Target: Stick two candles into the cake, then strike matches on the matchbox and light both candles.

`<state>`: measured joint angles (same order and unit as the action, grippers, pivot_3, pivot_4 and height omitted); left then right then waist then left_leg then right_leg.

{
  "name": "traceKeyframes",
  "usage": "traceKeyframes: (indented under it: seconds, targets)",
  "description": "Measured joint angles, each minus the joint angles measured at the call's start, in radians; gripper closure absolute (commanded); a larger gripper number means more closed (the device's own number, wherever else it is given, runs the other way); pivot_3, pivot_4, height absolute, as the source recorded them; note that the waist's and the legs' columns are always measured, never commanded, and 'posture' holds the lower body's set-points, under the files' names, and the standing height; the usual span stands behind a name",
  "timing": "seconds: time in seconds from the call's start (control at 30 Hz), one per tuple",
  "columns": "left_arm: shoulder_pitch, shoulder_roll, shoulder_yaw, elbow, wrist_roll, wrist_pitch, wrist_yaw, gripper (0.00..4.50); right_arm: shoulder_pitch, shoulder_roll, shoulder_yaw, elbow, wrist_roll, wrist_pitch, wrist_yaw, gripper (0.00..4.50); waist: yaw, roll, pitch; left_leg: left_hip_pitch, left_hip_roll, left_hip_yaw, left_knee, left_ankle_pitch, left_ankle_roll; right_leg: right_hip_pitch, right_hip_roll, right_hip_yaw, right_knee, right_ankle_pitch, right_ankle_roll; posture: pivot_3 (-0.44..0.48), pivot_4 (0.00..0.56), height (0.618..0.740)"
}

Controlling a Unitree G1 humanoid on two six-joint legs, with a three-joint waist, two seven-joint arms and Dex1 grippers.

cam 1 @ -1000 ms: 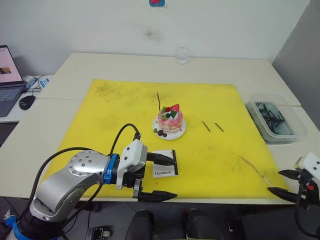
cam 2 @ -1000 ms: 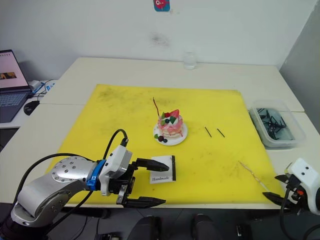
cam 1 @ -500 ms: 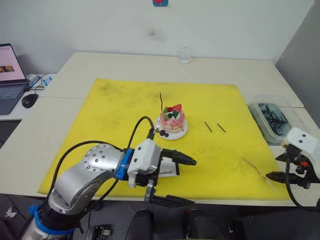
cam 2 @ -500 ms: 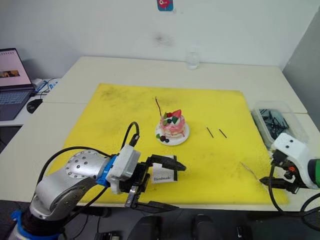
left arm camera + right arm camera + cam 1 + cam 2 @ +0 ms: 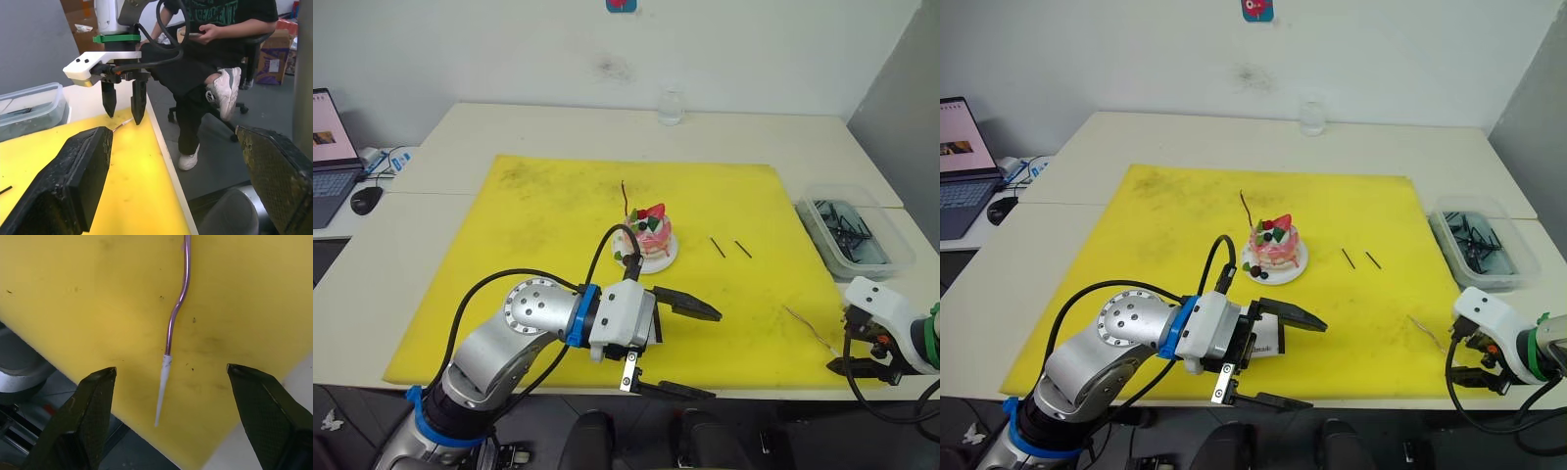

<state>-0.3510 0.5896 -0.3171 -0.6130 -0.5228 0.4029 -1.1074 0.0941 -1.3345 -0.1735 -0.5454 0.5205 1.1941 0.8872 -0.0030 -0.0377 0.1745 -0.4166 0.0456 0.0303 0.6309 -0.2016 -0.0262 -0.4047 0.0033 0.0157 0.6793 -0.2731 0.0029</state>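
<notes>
With one candle [image 5: 626, 201] already standing in the cake [image 5: 649, 233], I have the right gripper [image 5: 166, 431] with fingers wide over the second candle [image 5: 177, 313] at the worktop's near right corner, where a clumsy close could flick it off the edge.

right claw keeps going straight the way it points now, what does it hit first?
Probably the loose candle lying on the yellow mat: its pale tip sits between the open right claw fingers. Depth is unclear.
</notes>
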Motion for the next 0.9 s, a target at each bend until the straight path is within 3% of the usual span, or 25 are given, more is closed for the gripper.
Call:
traceKeyframes:
  seconds: [0.3, 0.4, 0.67, 0.7, 0.9]
  targets:
    - [0.036, -0.004, -0.011, 0.002, 0.031, -0.023, 0.014, 0.00, -0.010, 0.000, 0.026, -0.001, 0.003, -0.002, -0.001, 0.75, 0.000, 0.000, 0.000, 0.000, 0.000, 0.000, 0.000, 0.000, 0.000, 0.000, 0.000, 0.000, 0.000, 0.000, 0.000, 0.000, 0.150, 0.740]
    - [0.045, -0.004, -0.013, -0.005, 0.031, -0.019, 0.023, 0.00, -0.014, 0.011, 0.032, -0.001, 0.007, 0.003, -0.006, 1.30, 0.000, 0.000, 0.000, 0.000, 0.000, 0.000, 0.000, 0.000, 0.000, 0.000, 0.000, 0.000, 0.000, 0.000, 0.000, 0.000, 0.150, 0.740]
    - [0.066, -0.002, -0.022, -0.005, 0.035, -0.021, 0.027, 0.00, -0.039, 0.030, 0.052, -0.007, 0.010, 0.019, -0.024, 4.28, 0.000, 0.000, 0.000, 0.000, 0.000, 0.000, 0.000, 0.000, 0.000, 0.000, 0.000, 0.000, 0.000, 0.000, 0.000, 0.000, 0.150, 0.740]
    - [0.070, 0.000, -0.022, -0.005, 0.038, -0.023, 0.026, 0.00, -0.040, 0.030, 0.056, -0.008, 0.010, 0.019, -0.024, 4.46, 0.000, 0.000, 0.000, 0.000, 0.000, 0.000, 0.000, 0.000, 0.000, 0.000, 0.000, 0.000, 0.000, 0.000, 0.000, 0.000, 0.150, 0.740]
    - [0.092, 0.008, -0.029, -0.005, 0.056, -0.040, 0.024, 0.00, -0.046, 0.029, 0.060, -0.009, 0.010, 0.023, -0.023, 4.46, 0.000, 0.000, 0.000, 0.000, 0.000, 0.000, 0.000, 0.000, 0.000, 0.000, 0.000, 0.000, 0.000, 0.000, 0.000, 0.000, 0.150, 0.740]
